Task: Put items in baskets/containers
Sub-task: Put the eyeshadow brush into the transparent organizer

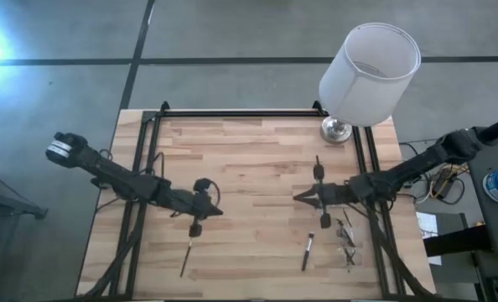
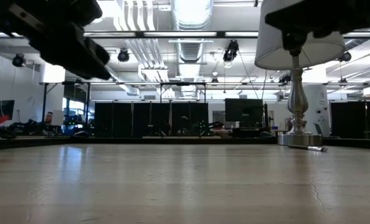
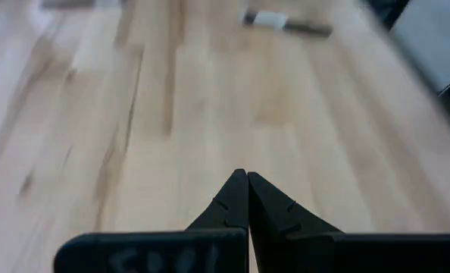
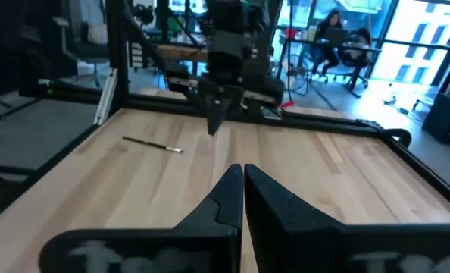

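The bench (image 1: 257, 168) carries a white-shaded lamp (image 1: 369, 74) at its far right corner. Nearer than the lamp, both pincers, left (image 1: 220, 210) and right (image 1: 298, 199), hover pressed together, empty. Two brushes (image 1: 308, 251) lie nearer still, beside what may be a clear tray (image 1: 346, 243).

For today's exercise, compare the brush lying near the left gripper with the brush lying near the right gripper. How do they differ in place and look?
The left brush lies alone on bare wood, just in front of the left gripper; the right brush lies beside a clear container, in front of the right gripper. The left brush looks slimmer but, like the right brush, shows a pale band. Both lie flat, slanted alike, and untouched.
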You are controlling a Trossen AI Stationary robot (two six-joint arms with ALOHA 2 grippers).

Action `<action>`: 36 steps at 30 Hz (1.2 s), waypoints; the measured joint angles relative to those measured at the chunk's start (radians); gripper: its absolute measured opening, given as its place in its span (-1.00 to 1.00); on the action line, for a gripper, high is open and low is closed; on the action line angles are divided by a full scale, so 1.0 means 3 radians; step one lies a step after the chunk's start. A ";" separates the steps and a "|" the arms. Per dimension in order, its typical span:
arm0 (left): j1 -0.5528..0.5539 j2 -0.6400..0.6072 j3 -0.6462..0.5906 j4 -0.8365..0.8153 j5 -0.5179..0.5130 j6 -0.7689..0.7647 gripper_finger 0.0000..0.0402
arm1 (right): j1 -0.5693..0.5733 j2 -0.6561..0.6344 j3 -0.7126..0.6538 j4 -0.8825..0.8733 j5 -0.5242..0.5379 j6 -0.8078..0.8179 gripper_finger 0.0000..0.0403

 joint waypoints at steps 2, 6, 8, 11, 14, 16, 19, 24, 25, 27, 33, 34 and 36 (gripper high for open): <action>-0.0176 0.0006 0.0170 -0.0449 -0.0286 -0.0129 -1.00 | -0.0090 0.0112 -0.0108 0.0288 -0.0054 0.0000 -0.96; -0.0574 0.0006 0.0461 -0.1179 -0.0607 -0.0557 -1.00 | -0.0123 0.0359 -0.0222 0.0626 -0.0058 -0.0011 -0.96; -0.0773 0.0008 0.0563 -0.1422 -0.0663 -0.0895 -1.00 | -0.0120 0.0473 -0.0237 0.0728 -0.0058 0.0007 -0.96; -0.1033 0.0041 0.0633 -0.1630 -0.0814 -0.1671 -1.00 | -0.0118 0.0649 -0.0213 0.0782 -0.0054 0.0058 -0.96; -0.1247 0.0147 0.0655 -0.1801 -0.0851 -0.2441 -0.96 | -0.0118 0.0824 -0.0126 0.0779 -0.0047 0.0062 -0.96; -0.1378 0.0256 0.0655 -0.1830 -0.0840 -0.2914 -0.89 | -0.0118 0.0929 -0.0068 0.0777 -0.0043 0.0062 -0.96; -0.1517 0.0464 0.0665 -0.1828 -0.0819 -0.3557 -0.76 | -0.0117 0.1080 0.0035 0.0776 -0.0040 0.0050 -0.96; -0.1595 0.0819 0.0792 -0.2020 -0.0689 -0.4267 -0.57 | -0.0116 0.1279 0.0207 0.0719 -0.0043 -0.0003 -0.96; -0.1594 0.0885 0.0815 -0.2091 -0.0665 -0.4357 -0.54 | -0.0116 0.1308 0.0233 0.0706 -0.0045 -0.0011 -0.96; -0.1589 0.0994 0.0833 -0.2140 -0.0608 -0.4519 -0.49 | -0.0111 0.1347 0.0283 0.0630 -0.0046 -0.0011 -0.96; -0.1592 0.1213 0.0845 -0.2127 -0.0478 -0.4719 -0.44 | -0.0110 0.1351 0.0343 0.0464 -0.0049 0.0039 -0.96; -0.1592 0.1239 0.0845 -0.2140 -0.0464 -0.4729 -0.44 | -0.0110 0.1351 0.0349 0.0464 -0.0049 0.0039 -0.96; -0.1592 0.1289 0.0845 -0.2141 -0.0444 -0.4755 -0.44 | -0.0110 0.1351 0.0357 0.0467 -0.0049 0.0039 -0.96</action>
